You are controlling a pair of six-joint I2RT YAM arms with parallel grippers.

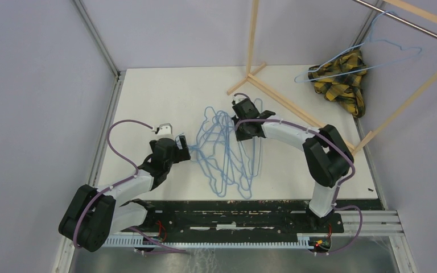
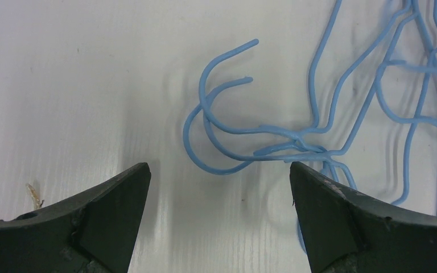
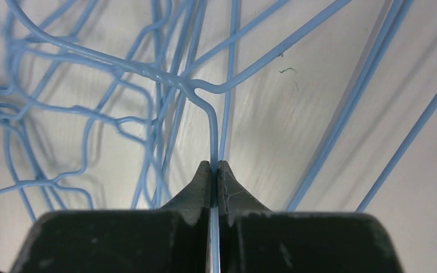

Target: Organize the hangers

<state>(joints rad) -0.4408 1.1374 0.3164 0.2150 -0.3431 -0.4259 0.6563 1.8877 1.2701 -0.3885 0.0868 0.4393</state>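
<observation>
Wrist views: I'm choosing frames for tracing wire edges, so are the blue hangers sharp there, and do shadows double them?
Left wrist: the thin light-blue wire hangers are crisp, with only faint soft shadows on the white table. Right wrist: wires also sharp, but wide grey shadows run beside them and could read as extra lines.

The left arm (image 1: 134,183) reaches far and rightward, held low, the left fingers (image 2: 108,210) spread wide. The right arm (image 1: 284,131) bends at the elbow, stretching left, the right fingers (image 3: 196,187) pinched tight on a hanger (image 3: 214,136) wire.
</observation>
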